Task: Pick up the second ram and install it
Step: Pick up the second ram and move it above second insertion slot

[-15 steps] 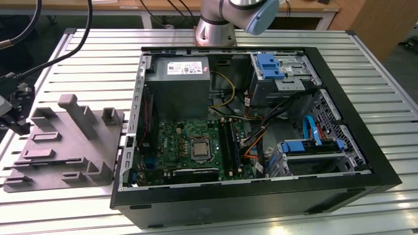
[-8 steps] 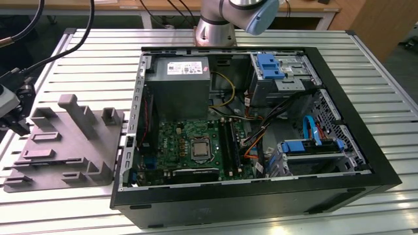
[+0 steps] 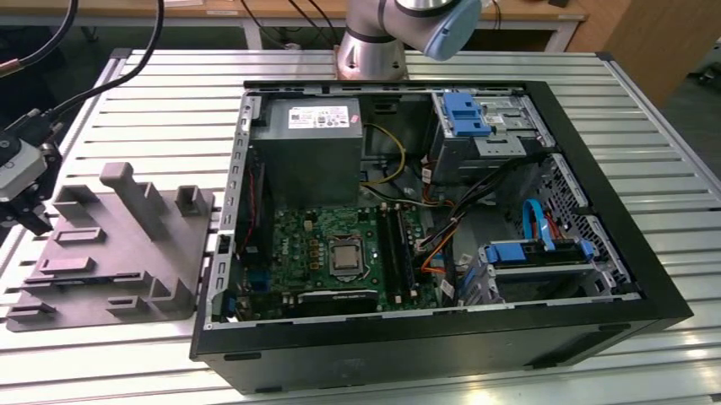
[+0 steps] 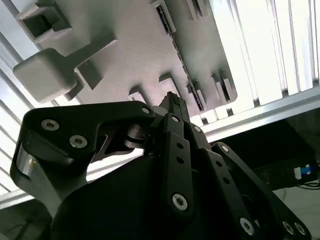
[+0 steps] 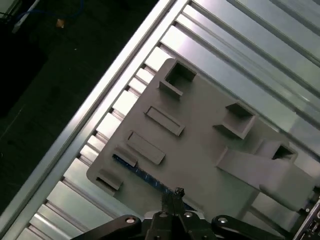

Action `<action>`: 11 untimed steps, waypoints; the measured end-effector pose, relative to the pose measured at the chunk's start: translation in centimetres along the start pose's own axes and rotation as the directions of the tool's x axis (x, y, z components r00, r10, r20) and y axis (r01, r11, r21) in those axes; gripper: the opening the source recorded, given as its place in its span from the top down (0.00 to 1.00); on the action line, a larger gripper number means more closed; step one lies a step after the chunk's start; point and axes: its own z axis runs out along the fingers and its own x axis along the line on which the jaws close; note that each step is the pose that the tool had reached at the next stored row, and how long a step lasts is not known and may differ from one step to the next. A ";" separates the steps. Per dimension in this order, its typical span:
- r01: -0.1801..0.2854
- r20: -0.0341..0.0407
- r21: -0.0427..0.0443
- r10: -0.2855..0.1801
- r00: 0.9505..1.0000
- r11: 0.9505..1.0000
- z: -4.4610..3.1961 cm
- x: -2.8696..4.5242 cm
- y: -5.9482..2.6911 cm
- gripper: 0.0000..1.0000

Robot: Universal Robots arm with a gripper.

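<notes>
The second ram (image 5: 141,174) is a thin dark-blue strip. It lies along the edge of the grey holder block (image 5: 200,135), between the block's small raised tabs. In the second wrist view the ram (image 4: 194,94) shows as a dark strip just beyond my fingertips. My gripper (image 5: 173,193) hangs above the ram with its black fingers (image 4: 172,107) pressed together and nothing between them. In the exterior view the gripper (image 3: 32,215) sits at the far left, over the holder block (image 3: 113,253). The ram (image 3: 84,278) shows there as a faint blue line.
The open computer case (image 3: 428,219) lies on the slatted metal table (image 3: 147,126), at the exterior view's right of the block. Inside it are the green motherboard (image 3: 304,249), black slot rails (image 3: 394,245), a grey power-supply box (image 3: 306,135) and blue drive brackets (image 3: 462,114). The table edge (image 5: 100,95) runs close to the block.
</notes>
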 end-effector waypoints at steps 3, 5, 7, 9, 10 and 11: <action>0.054 -0.002 -0.002 -0.054 0.999 0.999 0.06 0.00 0.00 0.90; 0.091 -0.004 -0.003 -0.091 0.996 0.996 0.10 0.00 0.00 0.90; 0.126 -0.006 -0.004 -0.126 0.992 0.992 0.15 0.00 -0.01 0.90; 0.163 -0.007 -0.005 -0.163 0.987 0.987 0.20 0.01 -0.01 0.90; 0.180 -0.008 -0.006 -0.180 0.984 0.984 0.24 0.01 -0.01 0.90; 0.198 -0.008 -0.007 -0.198 0.980 0.980 0.27 0.01 -0.01 0.90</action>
